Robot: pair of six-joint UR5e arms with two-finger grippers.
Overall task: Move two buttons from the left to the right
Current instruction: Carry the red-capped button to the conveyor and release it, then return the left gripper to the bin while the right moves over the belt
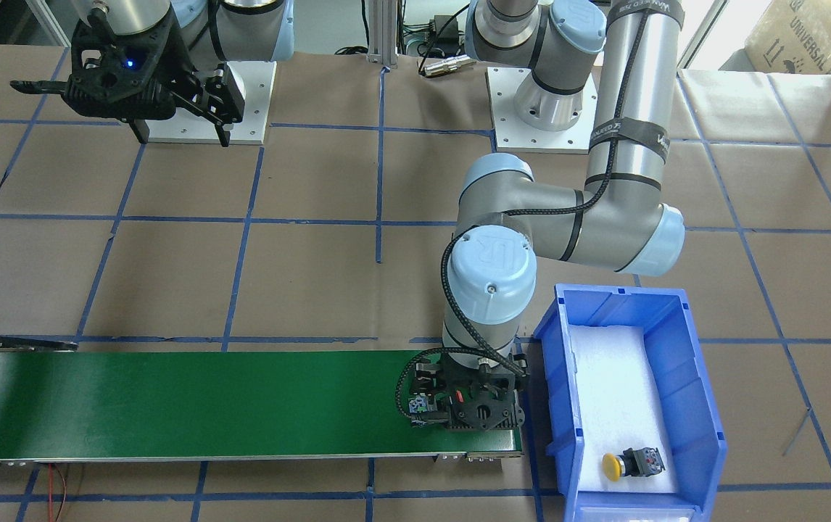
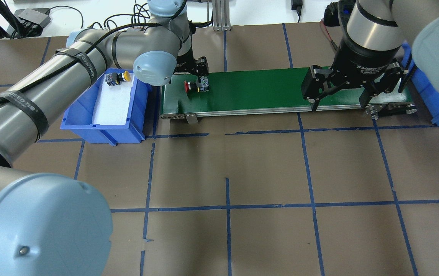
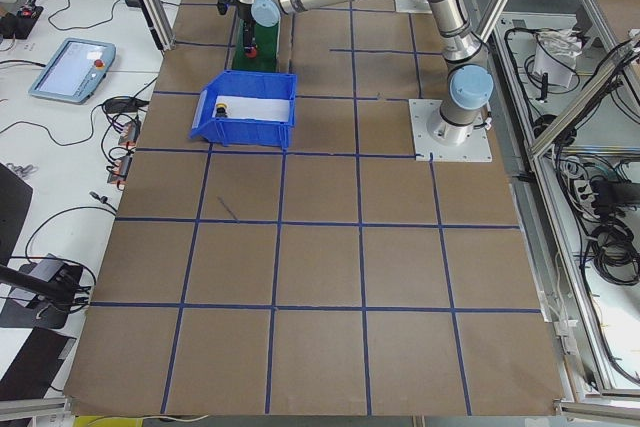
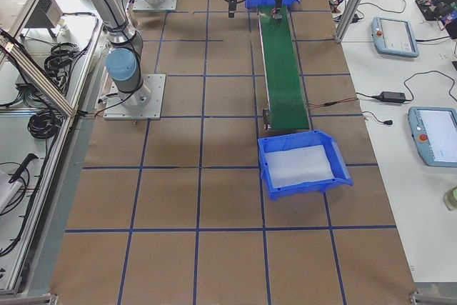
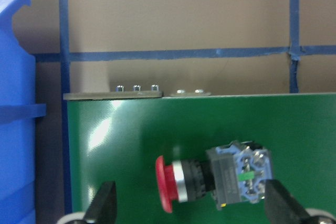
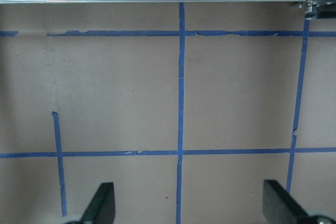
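Reading from the left half of the bench (image 2: 265, 168) to the right, all task hardware sits along the far edge, opposite the robot. The left blue bin (image 2: 100, 128) holds the yellow button (image 2: 125, 76), which lies on its side on the white liner at the bin's far end. Just to the right of that bin is the left end of the green conveyor belt (image 2: 257, 90), where the red button (image 2: 195, 86) lies on its side. Its long axis runs along the belt, with the mushroom cap toward the left bin and the grey contact block toward the right. The left end effector (image 5: 190, 192) hangs directly over this button with its jaws wide and holding nothing. The 2 fingers stand one at each end of the button, so the closing line follows the long axis. The cap is apart from 1 finger and the block is just beside the other; contact cannot be confirmed. The right end effector (image 2: 338, 106) hovers high over the bench on the robot's side of the belt, also wide and empty, with its wrist camera showing only bare bench and the belt edge. The right blue bin (image 4: 307, 186) holds no button. The left arm is by far the nearer to the red button, which lies well to the left of the right end effector. Judged from this layout, neither button has reached the right side.
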